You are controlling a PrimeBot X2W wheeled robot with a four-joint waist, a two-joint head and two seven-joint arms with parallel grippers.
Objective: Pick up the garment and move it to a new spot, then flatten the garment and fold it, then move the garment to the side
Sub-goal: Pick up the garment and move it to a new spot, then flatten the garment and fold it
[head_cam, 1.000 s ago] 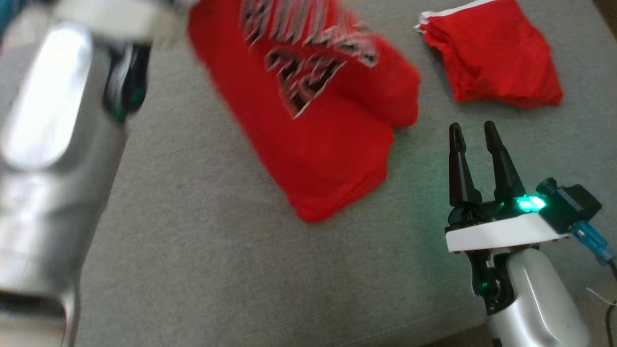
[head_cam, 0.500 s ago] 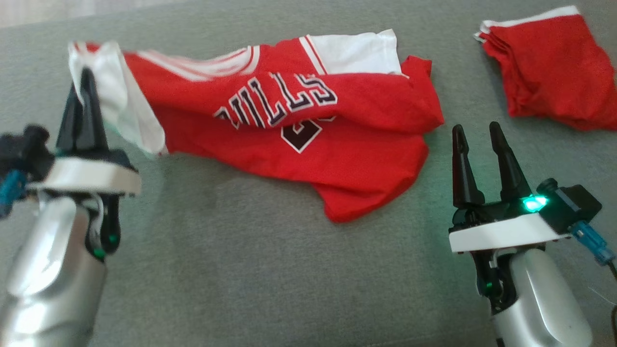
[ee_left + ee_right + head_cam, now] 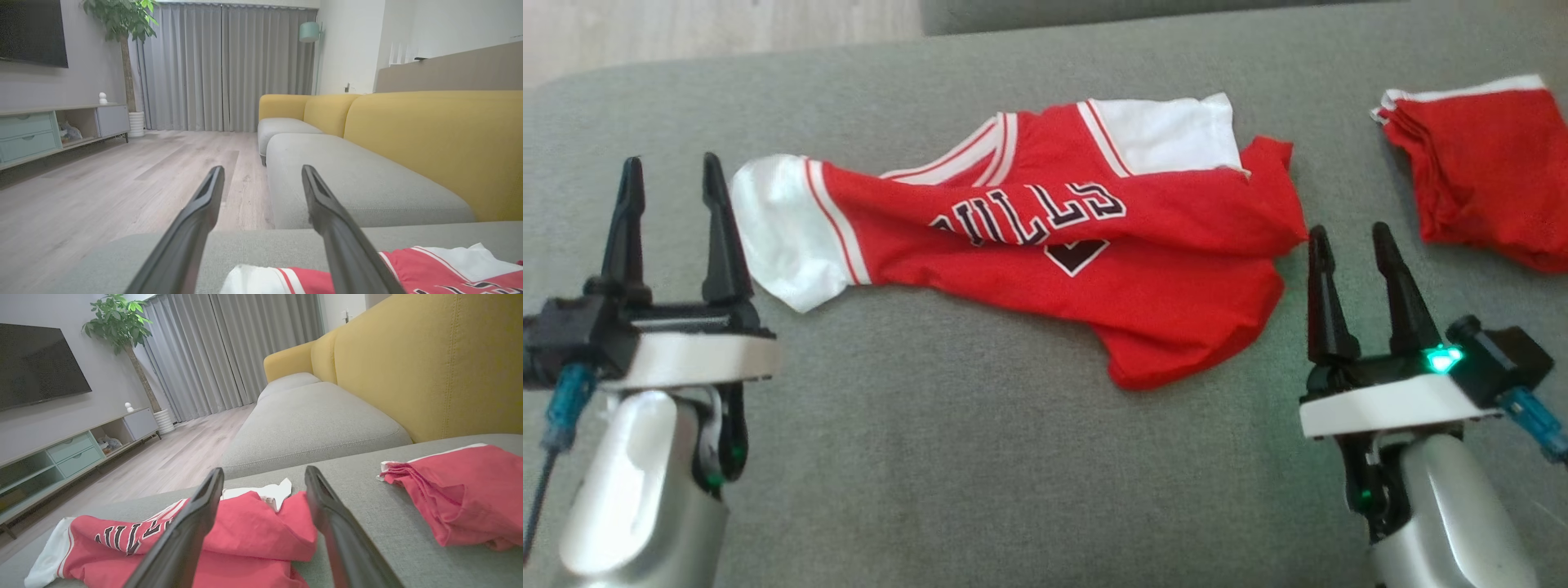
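Pretty cozy living room, going by the left wrist view. Grey curtains (image 3: 229, 65) cover the wall at 12 o'clock, with a potted plant (image 3: 110, 16) at 11 and a teal lamp (image 3: 308, 32) at 1. A dark TV (image 3: 32, 32) hangs at 10 above a pale console (image 3: 49, 130) with teal drawers. The floor (image 3: 122, 179) is light wood. A yellow-backed sofa (image 3: 433, 139) with grey cushions (image 3: 351, 179) sits at 3.
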